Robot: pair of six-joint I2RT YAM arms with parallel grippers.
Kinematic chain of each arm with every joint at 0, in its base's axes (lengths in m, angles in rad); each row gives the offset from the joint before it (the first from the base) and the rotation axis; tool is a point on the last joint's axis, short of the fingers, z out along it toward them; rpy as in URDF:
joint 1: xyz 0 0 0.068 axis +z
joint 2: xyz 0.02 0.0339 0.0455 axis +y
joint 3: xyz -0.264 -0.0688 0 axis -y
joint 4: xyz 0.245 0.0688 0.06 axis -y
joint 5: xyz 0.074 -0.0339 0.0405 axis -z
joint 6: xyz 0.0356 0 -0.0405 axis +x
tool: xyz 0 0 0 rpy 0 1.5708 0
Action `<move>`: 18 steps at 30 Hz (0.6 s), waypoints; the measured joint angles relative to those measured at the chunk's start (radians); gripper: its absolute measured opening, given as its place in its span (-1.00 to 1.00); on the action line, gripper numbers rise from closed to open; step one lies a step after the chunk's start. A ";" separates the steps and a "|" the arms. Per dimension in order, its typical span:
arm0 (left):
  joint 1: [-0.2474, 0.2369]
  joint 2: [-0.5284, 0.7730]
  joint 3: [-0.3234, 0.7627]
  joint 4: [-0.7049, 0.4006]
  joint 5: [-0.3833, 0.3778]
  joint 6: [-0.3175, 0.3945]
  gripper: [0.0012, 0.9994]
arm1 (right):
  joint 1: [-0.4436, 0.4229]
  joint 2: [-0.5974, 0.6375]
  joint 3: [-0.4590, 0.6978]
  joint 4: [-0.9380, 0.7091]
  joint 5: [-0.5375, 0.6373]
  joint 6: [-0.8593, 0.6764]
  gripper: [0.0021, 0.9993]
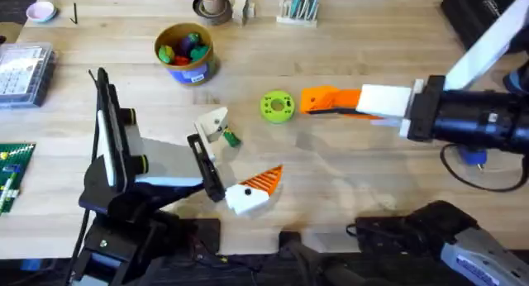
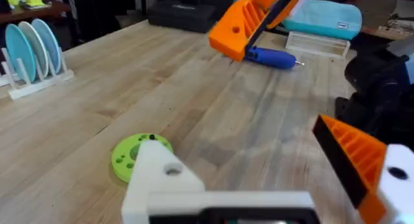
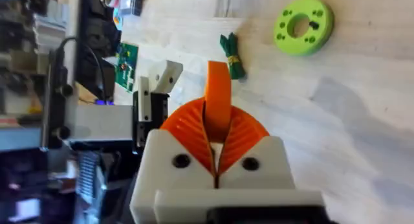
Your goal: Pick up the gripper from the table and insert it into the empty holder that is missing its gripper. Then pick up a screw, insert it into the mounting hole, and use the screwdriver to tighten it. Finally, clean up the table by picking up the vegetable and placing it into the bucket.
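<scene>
One pincer busy. Right pincer [image 3: 217,160] clamps orange gripper [image 3: 218,98], lifted off bench [image 1: 347,195] for carry. Left pincer [image 1: 235,174] gapes at mid-bench: one side bare holder [image 1: 212,121], waiting for insert. Vegetable [image 1: 231,138] beside it.

Pale grain is showing on the table [image 1: 347,187], lime green on the disc [image 1: 277,106], dark green on the vegetable [image 3: 232,55], tan-yellow on the bucket [image 1: 202,61]
</scene>
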 joint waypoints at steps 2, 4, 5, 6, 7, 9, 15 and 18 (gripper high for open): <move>0.000 0.000 0.000 0.000 0.000 0.000 0.99 | 0.000 0.018 0.000 -0.002 0.001 0.082 -0.99; 0.000 0.000 0.000 0.000 0.000 0.000 0.99 | 0.000 0.038 0.000 -0.001 0.001 0.151 -0.99; 0.000 0.000 0.000 0.000 0.000 0.000 0.99 | 0.000 0.049 0.000 0.000 0.001 0.175 -0.99; 0.000 0.000 0.000 0.000 0.000 0.000 0.99 | 0.000 0.063 0.000 0.004 0.001 0.195 -0.99; 0.000 0.000 0.000 0.000 0.000 0.000 0.99 | 0.003 0.078 0.000 0.014 0.000 0.212 -0.99; 0.000 0.000 0.000 0.000 0.000 0.000 0.99 | 0.015 0.106 -0.003 0.062 -0.009 0.228 -0.99; 0.000 0.000 0.000 0.000 0.000 0.000 0.99 | 0.075 0.212 -0.008 0.293 -0.131 0.234 -0.99; 0.000 0.000 0.000 0.000 0.000 0.000 0.99 | 0.086 0.291 -0.008 0.337 -0.216 0.226 -0.99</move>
